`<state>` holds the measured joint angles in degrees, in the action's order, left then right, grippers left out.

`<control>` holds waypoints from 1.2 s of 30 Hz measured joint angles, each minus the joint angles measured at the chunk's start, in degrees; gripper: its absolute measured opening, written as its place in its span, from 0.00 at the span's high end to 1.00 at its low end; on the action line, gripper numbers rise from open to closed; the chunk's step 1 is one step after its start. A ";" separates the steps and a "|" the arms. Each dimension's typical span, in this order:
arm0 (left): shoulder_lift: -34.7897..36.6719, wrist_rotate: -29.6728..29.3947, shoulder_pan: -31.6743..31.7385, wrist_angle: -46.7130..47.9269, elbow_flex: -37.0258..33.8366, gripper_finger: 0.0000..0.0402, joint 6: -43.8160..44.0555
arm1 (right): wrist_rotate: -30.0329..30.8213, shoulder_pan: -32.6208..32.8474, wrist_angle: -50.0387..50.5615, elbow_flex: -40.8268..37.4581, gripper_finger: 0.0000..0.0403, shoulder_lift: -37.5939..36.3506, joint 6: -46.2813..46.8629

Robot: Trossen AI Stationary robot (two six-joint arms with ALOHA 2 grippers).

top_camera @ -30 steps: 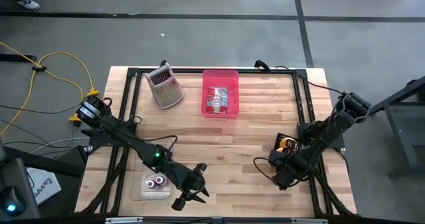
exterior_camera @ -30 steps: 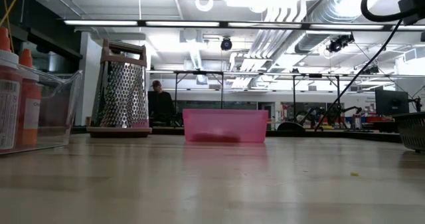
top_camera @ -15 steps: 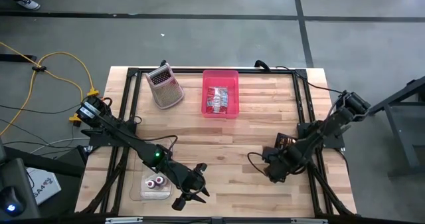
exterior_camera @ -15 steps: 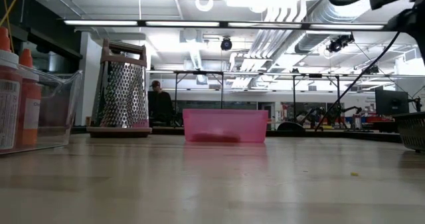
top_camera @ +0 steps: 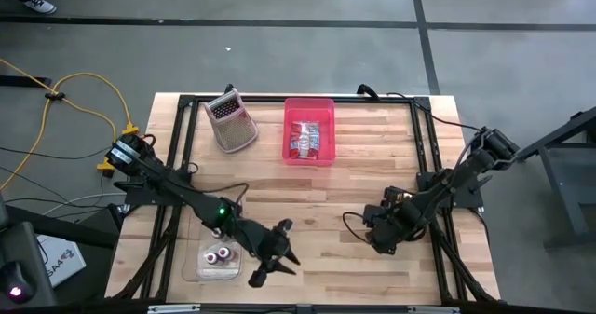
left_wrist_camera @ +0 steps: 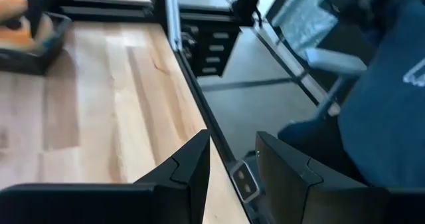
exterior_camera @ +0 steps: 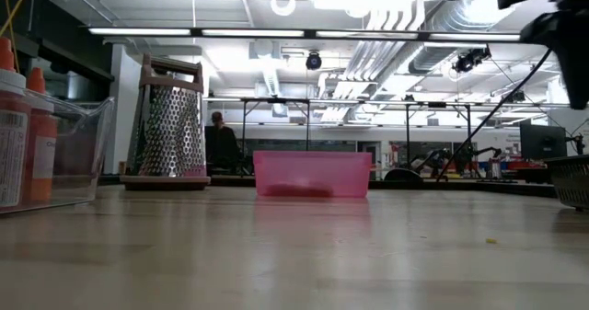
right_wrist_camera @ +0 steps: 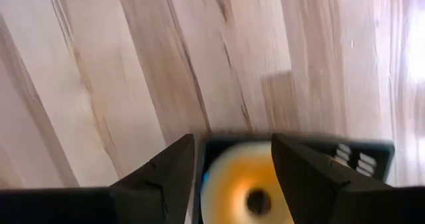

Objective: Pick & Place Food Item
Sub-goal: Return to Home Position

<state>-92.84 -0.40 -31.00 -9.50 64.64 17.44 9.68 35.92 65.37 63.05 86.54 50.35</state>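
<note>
A black tray [top_camera: 397, 195] holding a round orange food item [right_wrist_camera: 246, 184] rests on the table at the right. My right gripper [top_camera: 377, 235] hangs over the wood just left of it, pointing down. Its fingers [right_wrist_camera: 166, 177] are open, and the tray [right_wrist_camera: 358, 157] shows behind and between them. My left gripper [top_camera: 273, 260] hovers near the table's front edge, open with nothing between its fingers [left_wrist_camera: 232, 151]. In its wrist view, the tray [left_wrist_camera: 33, 44] lies far off. A pink bin [top_camera: 308, 162] at the far middle holds a red-and-white packet [top_camera: 308, 139].
A metal grater [top_camera: 231, 121] lies at the far left, left of the pink bin [exterior_camera: 311, 174]. A clear container [top_camera: 216, 255] with red-capped bottles sits at the near left beside my left arm. Bare wood lies between the two grippers.
My right gripper has moved toward the table's left, away from the black tray, and risen a little. Its fingers are still apart. The tray has stayed where it was.
</note>
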 joint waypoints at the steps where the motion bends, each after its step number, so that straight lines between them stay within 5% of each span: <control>1: 0.52 0.00 0.55 0.17 0.00 0.71 0.01 | 0.28 -0.56 -0.87 0.00 0.53 0.00 -0.31; 17: 12.09 -0.42 9.88 14.03 -0.02 0.73 -0.93 | 0.54 -9.85 -24.24 0.00 0.53 -0.02 -14.64; 25: 17.74 -0.58 11.41 19.15 -0.28 0.73 -2.59 | 1.67 -13.09 -28.28 0.00 0.53 -0.02 -15.30; 36: 28.75 -6.85 8.16 14.61 -13.25 0.73 0.85 | 9.25 -15.10 -28.71 -3.26 0.53 -9.42 -15.26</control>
<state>-64.08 -7.26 -22.84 5.12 51.39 18.29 18.94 20.82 36.66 59.78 77.12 35.08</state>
